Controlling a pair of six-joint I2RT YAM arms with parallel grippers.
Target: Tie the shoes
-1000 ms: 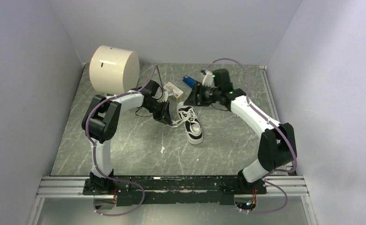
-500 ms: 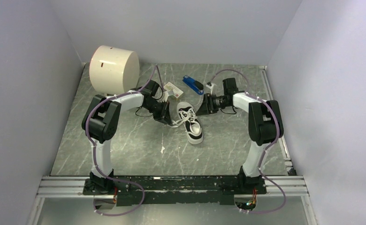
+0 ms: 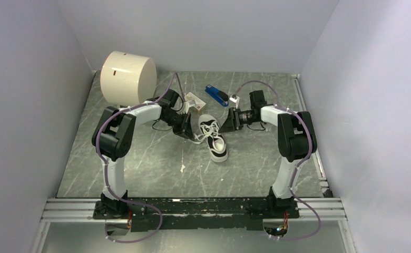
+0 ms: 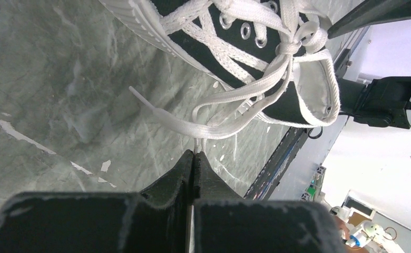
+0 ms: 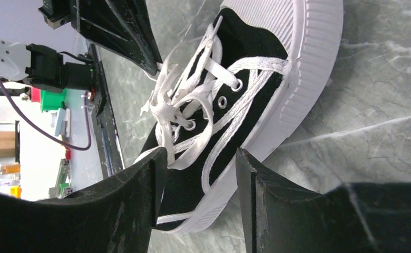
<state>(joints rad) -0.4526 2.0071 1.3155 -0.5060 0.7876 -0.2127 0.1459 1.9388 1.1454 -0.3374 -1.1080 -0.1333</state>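
Shoe lies mid-table between your two grippers, heel toward the arm bases, toe near the box. Black canvas, white ribbed sole, metal eyelets. The laces are crossed into a loose knot at the top eyelets, and slack loops trail onto the table.

Your left gripper is closed, pinching one strand of the laces at its tips, just left of the shoe. Your right gripper stands spread at the shoe's right side; contact not discernible.

Against one second ago, your right arm has folded back from beside the stapler and come down to the shoe. Since half a second ago it has barely shifted. Left arm and shoe unchanged.
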